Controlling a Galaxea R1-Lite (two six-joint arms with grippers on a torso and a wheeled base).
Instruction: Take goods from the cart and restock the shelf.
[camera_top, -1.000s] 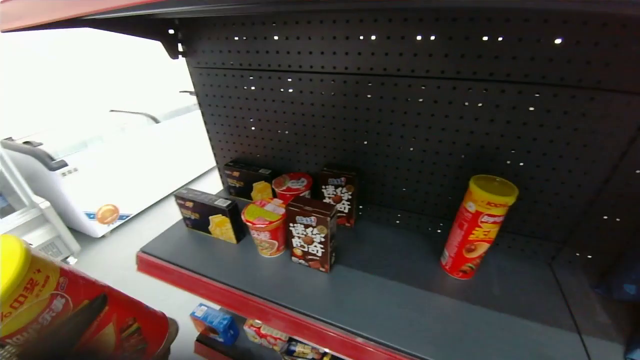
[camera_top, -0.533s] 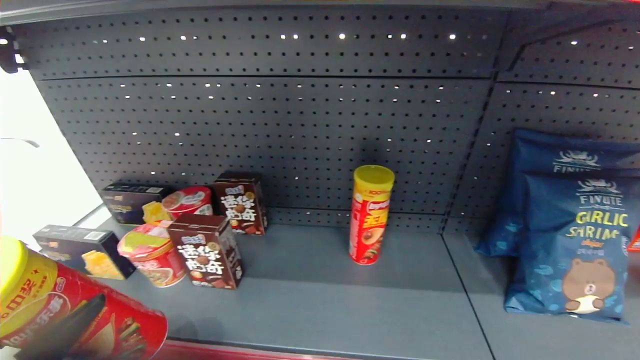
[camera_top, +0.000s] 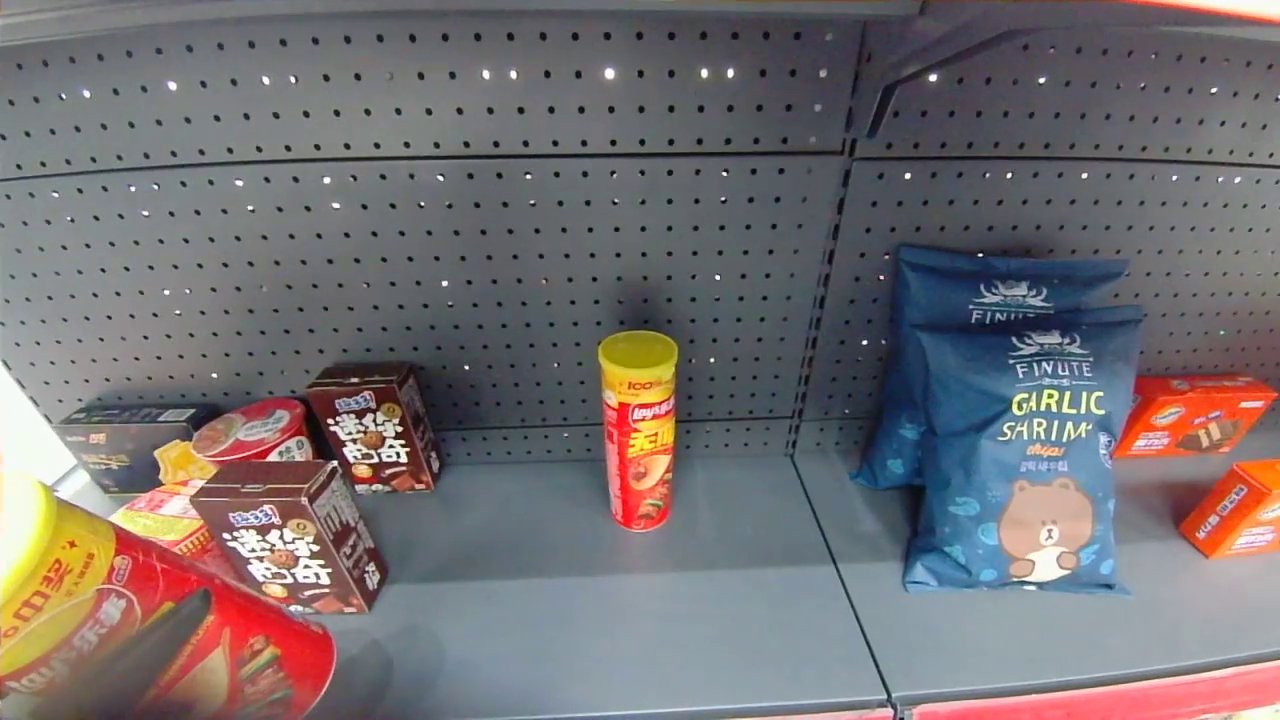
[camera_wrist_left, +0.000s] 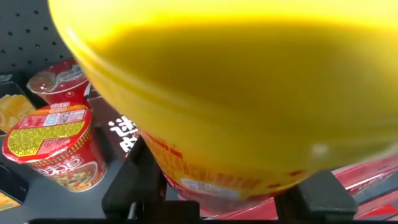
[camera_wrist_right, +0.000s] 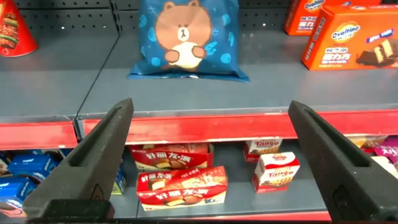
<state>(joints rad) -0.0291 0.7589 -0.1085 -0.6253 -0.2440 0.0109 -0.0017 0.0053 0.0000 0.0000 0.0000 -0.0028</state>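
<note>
My left gripper (camera_wrist_left: 224, 198) is shut on a red chip can with a yellow lid (camera_top: 150, 620), held tilted at the lower left in front of the shelf (camera_top: 600, 600). One dark finger (camera_top: 130, 650) lies across the can's side. In the left wrist view the can's yellow lid (camera_wrist_left: 236, 93) looms close between the two fingers. A matching chip can (camera_top: 638, 430) stands upright mid-shelf near the pegboard back. My right gripper (camera_wrist_right: 211, 162) is open with nothing in it, level with the shelf's red front edge (camera_wrist_right: 205, 124), below a blue snack bag (camera_wrist_right: 186, 37).
Brown boxes (camera_top: 290, 550), cup noodles (camera_top: 250, 432) and black boxes (camera_top: 120, 445) crowd the shelf's left. Blue bags (camera_top: 1020, 460) and orange boxes (camera_top: 1190, 415) fill the right. Bare shelf lies on both sides of the standing can. Packets (camera_wrist_right: 180, 186) sit on the lower shelf.
The head camera has swung to the right along the shelf, bringing the blue bags and orange boxes into view. The held can keeps its place in the left gripper.
</note>
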